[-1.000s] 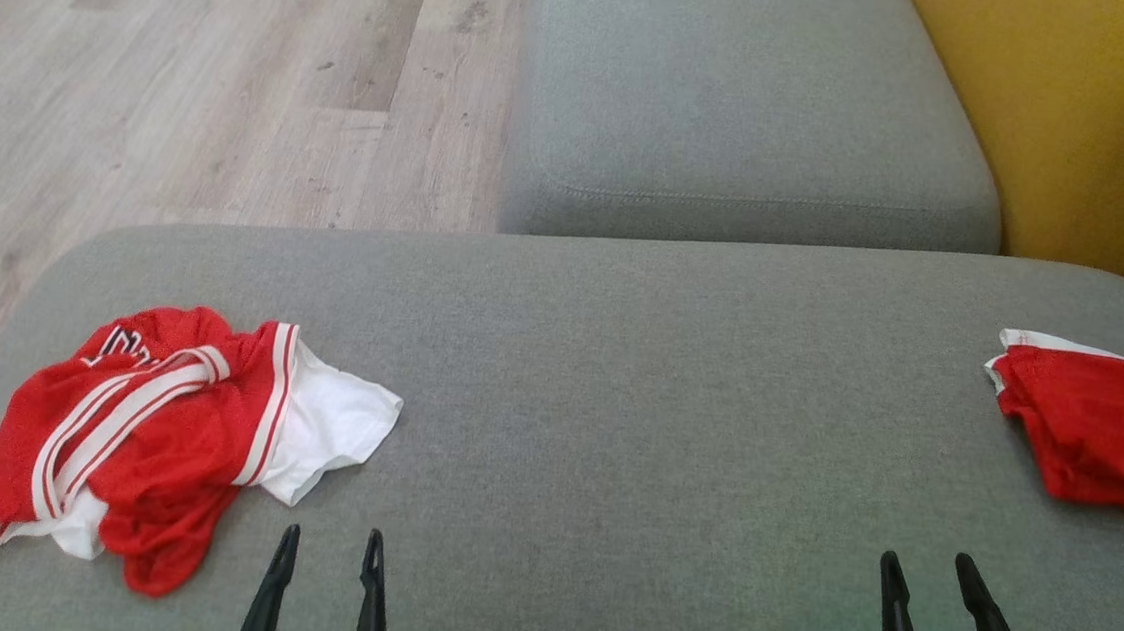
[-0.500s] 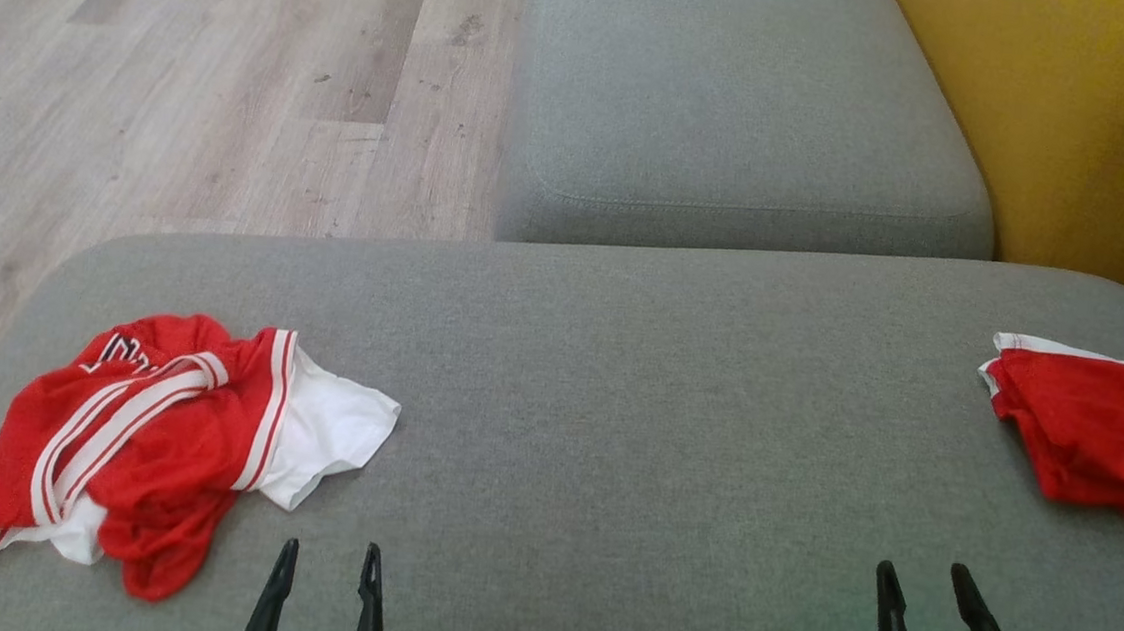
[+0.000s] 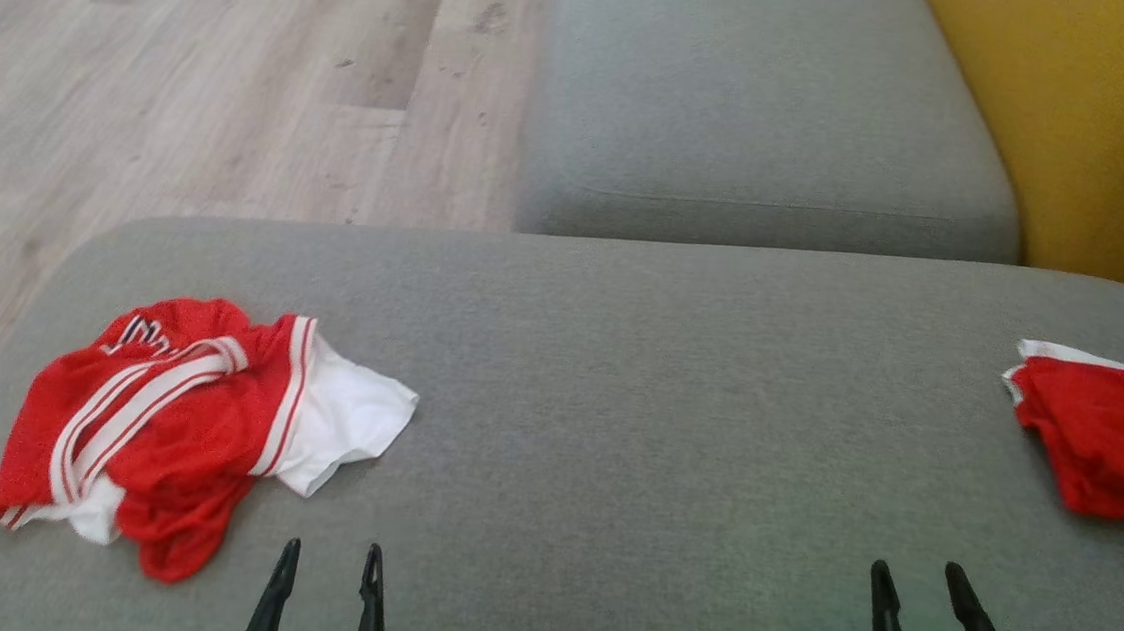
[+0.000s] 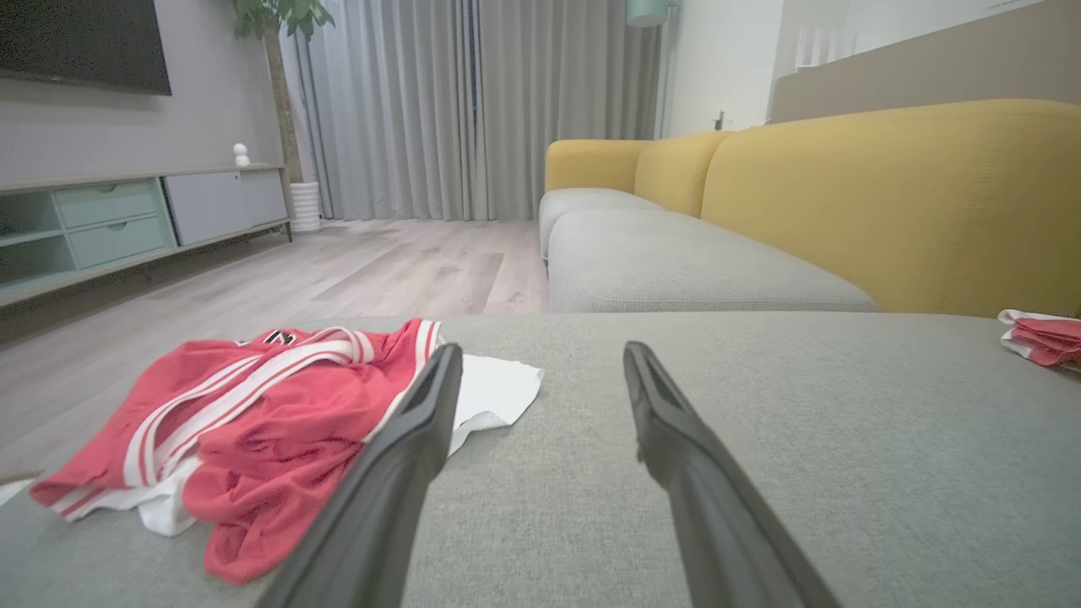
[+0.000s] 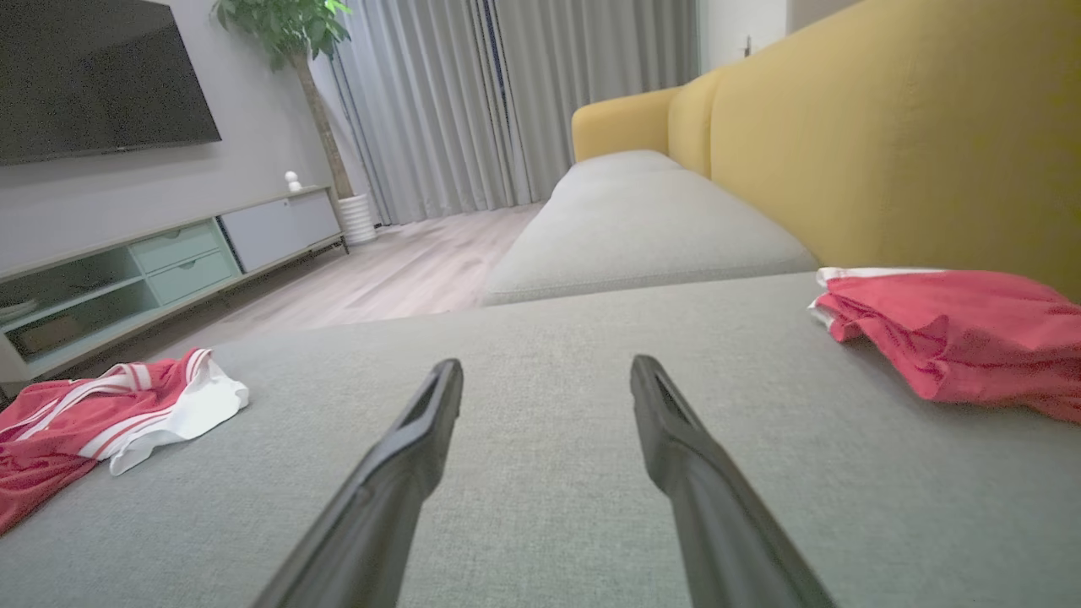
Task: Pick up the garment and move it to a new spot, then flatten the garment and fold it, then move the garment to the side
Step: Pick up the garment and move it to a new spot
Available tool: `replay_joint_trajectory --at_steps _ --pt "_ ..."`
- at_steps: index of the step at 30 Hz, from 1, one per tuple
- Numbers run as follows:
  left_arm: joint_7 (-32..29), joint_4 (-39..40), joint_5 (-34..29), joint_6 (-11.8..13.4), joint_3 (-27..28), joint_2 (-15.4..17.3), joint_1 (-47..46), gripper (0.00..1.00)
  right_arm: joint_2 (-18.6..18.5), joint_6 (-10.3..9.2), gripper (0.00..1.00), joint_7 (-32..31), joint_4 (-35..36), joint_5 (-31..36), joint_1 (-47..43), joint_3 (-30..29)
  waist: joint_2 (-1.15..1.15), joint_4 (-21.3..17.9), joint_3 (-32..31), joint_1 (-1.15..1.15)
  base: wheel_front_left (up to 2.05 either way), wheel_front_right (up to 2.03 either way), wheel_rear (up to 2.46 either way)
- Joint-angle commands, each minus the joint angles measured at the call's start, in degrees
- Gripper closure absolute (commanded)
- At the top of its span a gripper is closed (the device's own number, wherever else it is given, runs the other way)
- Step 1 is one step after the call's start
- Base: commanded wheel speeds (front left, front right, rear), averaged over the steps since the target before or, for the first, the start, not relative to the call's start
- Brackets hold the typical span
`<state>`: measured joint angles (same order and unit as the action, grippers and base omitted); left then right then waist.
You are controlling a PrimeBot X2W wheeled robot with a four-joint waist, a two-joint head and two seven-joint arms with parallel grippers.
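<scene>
Little has changed. The head view has shifted slightly, which is the camera moving and not the cloth; the garment (image 3: 182, 426) lies on the grey seat (image 3: 635, 412) as it did a second ago, and both grippers keep their places at the bottom edge. I judge the task to be at its very start, with the pick-up not yet begun.

The left gripper (image 3: 332, 546) has its jaws spread and empty; its tips are just beside the garment's near right edge without touching it. The right gripper (image 3: 915, 567) is likewise spread and empty, well apart from the garment.

The garment sits near the seat's left end, close to the edge above the floor (image 3: 190, 76). It is a crumpled red mesh piece with red-and-white striped bands, a white part spilling out to the right and dark lettering at the far side; it is bunched into several layers, so it should sag when lifted. A second red piece (image 3: 1103, 448) lies at the right end and looks already folded.
</scene>
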<state>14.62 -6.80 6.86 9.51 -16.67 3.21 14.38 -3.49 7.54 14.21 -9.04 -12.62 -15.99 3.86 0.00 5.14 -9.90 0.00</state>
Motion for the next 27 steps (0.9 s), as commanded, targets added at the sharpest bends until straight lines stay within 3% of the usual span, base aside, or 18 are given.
replay_joint_trajectory --at_steps 1,18,27 --pt "0.38 1.96 -0.66 0.08 2.02 -0.33 -3.07 0.00 -0.59 -0.05 0.00 0.79 2.19 -0.02 1.80 1.60 0.00 1.41 0.62 0.00 0.00 0.00 0.00" --pt "0.38 3.24 -2.23 -0.52 5.51 -0.34 -4.27 0.00 0.35 -0.05 0.00 0.79 2.02 -0.31 4.69 3.09 0.00 18.31 4.38 0.00 0.00 0.00 0.00" --pt "0.38 4.71 -2.26 -0.30 6.84 -0.34 -6.52 0.00 -0.59 -0.05 0.00 0.79 1.82 0.68 6.28 3.85 0.00 20.83 8.37 0.00 0.00 0.00 0.00"
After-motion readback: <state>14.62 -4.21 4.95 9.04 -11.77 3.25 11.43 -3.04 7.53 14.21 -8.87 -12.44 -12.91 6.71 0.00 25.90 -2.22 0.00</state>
